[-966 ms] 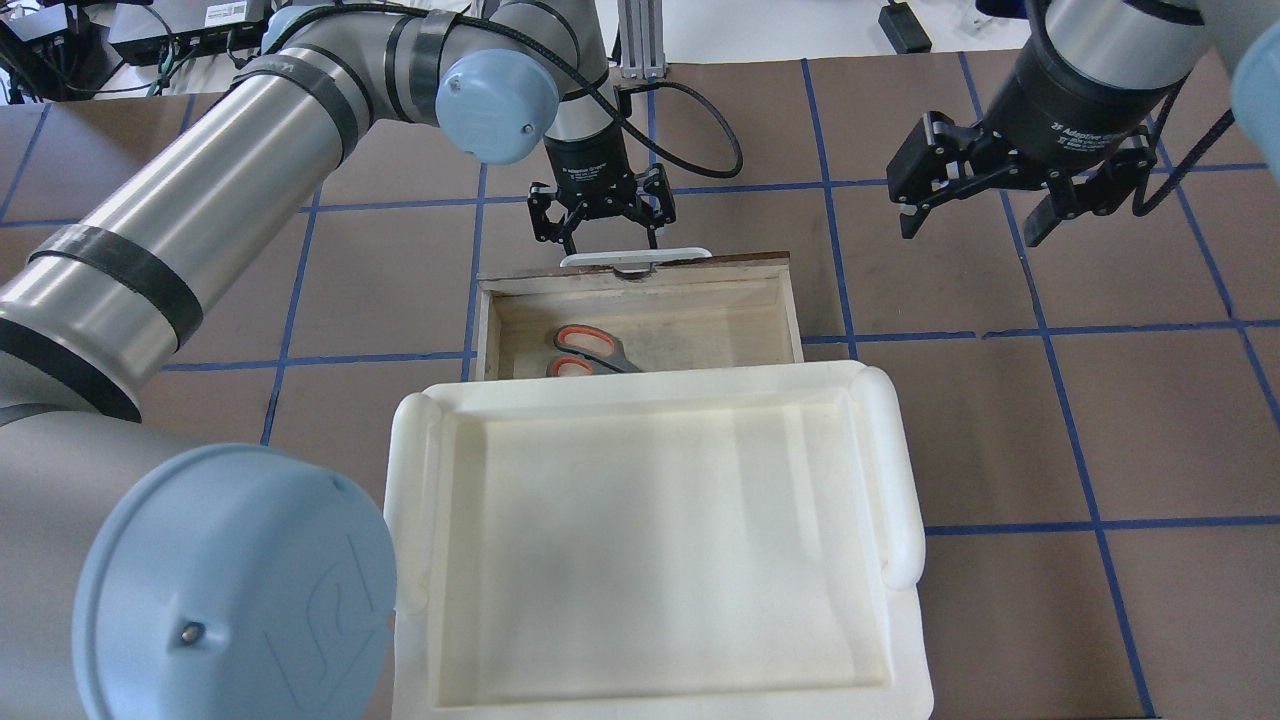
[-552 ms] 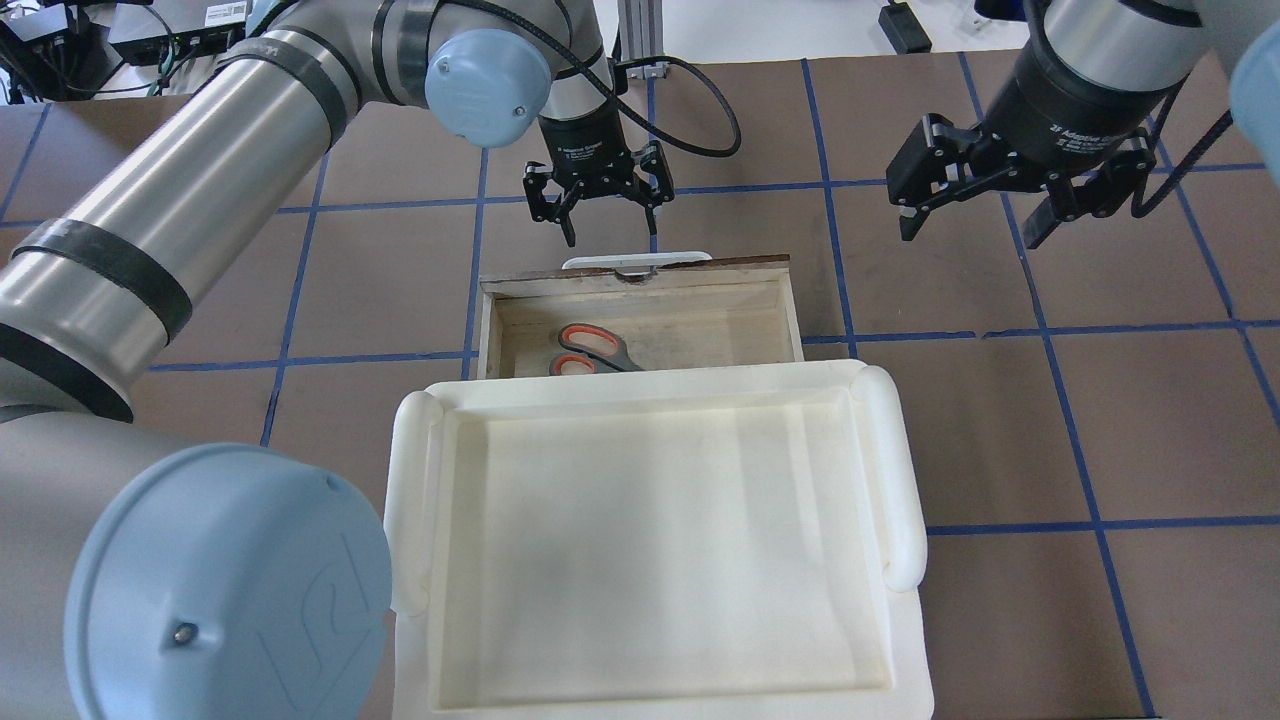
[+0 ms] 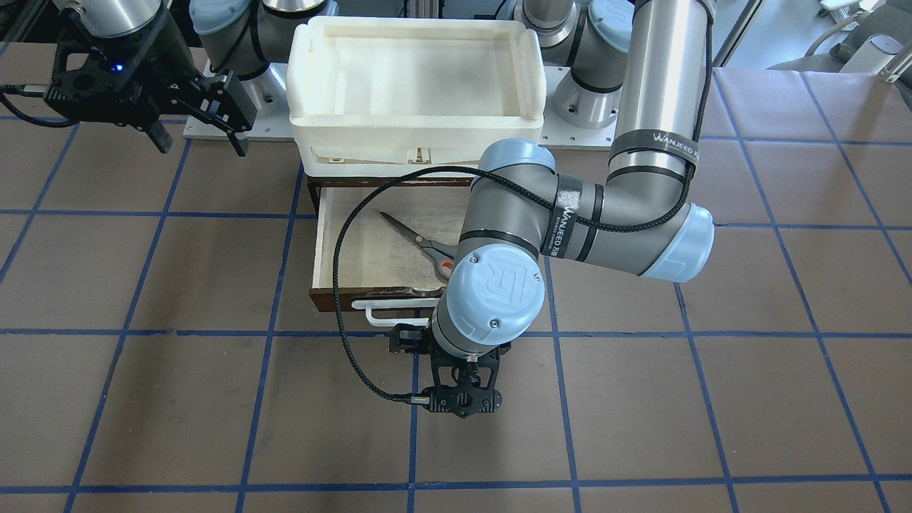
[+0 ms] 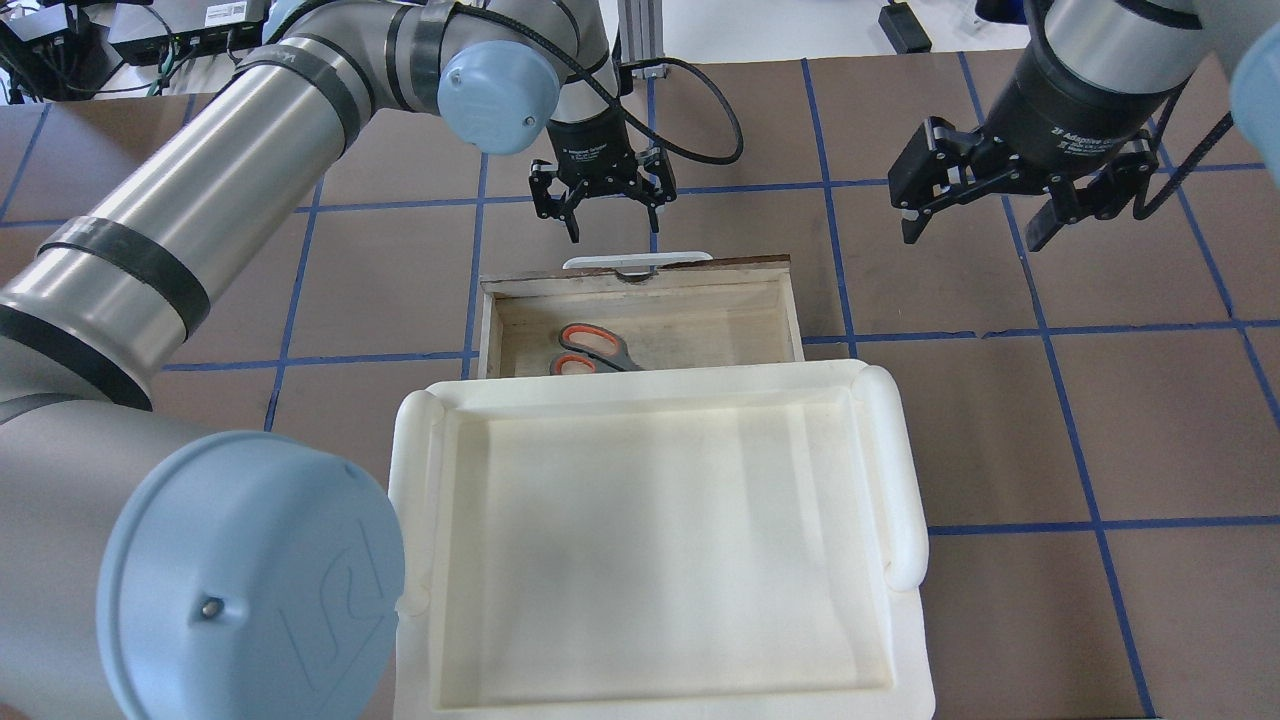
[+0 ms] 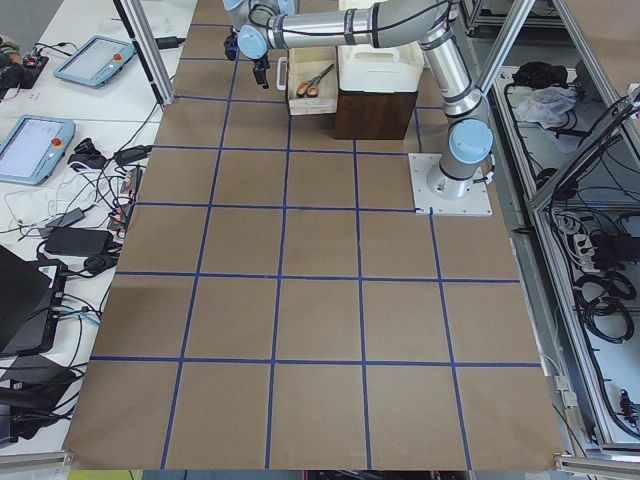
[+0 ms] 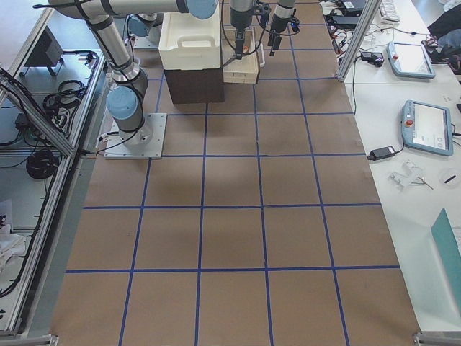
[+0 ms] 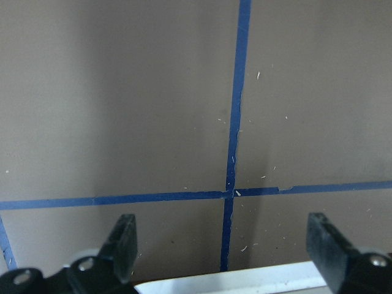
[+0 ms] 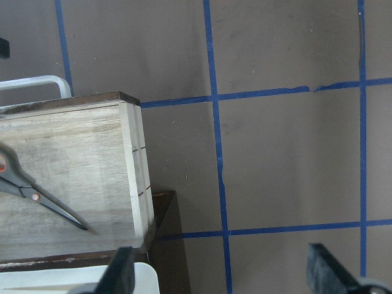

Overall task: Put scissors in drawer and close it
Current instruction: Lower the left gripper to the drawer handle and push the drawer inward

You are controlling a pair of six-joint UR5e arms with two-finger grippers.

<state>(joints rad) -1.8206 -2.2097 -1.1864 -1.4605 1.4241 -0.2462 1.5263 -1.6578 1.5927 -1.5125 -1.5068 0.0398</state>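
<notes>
The drawer (image 4: pixel 700 320) is pulled open under the white tray, its white bar handle (image 4: pixel 637 261) on the far side. The scissors (image 4: pixel 590 350) lie inside it at the left, orange-lined handles showing and blades under the tray's edge. They also show in the front view (image 3: pixel 417 239) and the right wrist view (image 8: pixel 55 205). My left gripper (image 4: pixel 612 230) is open and empty just beyond the handle, not touching it. In the left wrist view the handle (image 7: pixel 245 285) lies at the bottom edge between the fingers (image 7: pixel 122 242). My right gripper (image 4: pixel 972 238) is open and empty, off to the drawer's right.
A large white plastic tray (image 4: pixel 900 470) sits on top of the dark cabinet that holds the drawer and covers the drawer's near part. The brown table (image 4: pixel 1000 430) carries a grid of blue tape lines. The left arm's cable (image 3: pixel 345 313) loops beside the drawer front.
My left gripper has drawn back a little from the drawer handle, away from the drawer. The drawer, scissors and right gripper have not moved.
</notes>
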